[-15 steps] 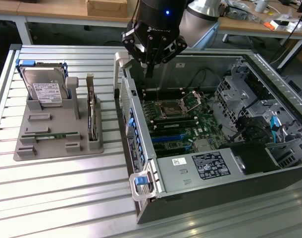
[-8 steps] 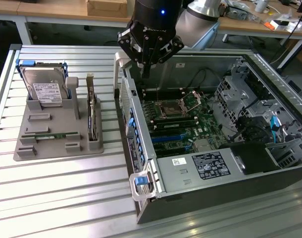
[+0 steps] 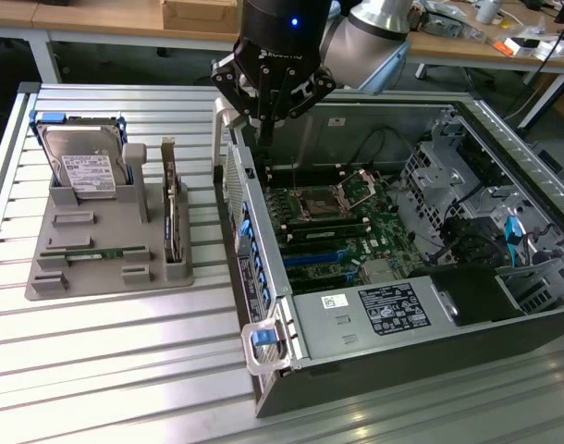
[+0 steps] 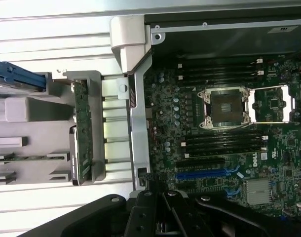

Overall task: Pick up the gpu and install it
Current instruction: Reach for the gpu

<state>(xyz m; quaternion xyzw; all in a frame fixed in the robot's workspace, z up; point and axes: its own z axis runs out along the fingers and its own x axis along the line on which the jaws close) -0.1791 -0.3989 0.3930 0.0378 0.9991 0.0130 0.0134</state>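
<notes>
Gripper (image 4: pixel 163 219), pressed together and empty, is hovering above the computer case (image 3: pixel 263 268), while the gpu (image 3: pixel 175 222) is standing on edge in the gray tray (image 3: pixel 88 242), seeming light, stiff, fragile, best pinched along its upper edge.

The gpu (image 3: pixel 174 220) stands edge-on in its holder (image 3: pixel 97 231), faces largely hidden.
</notes>
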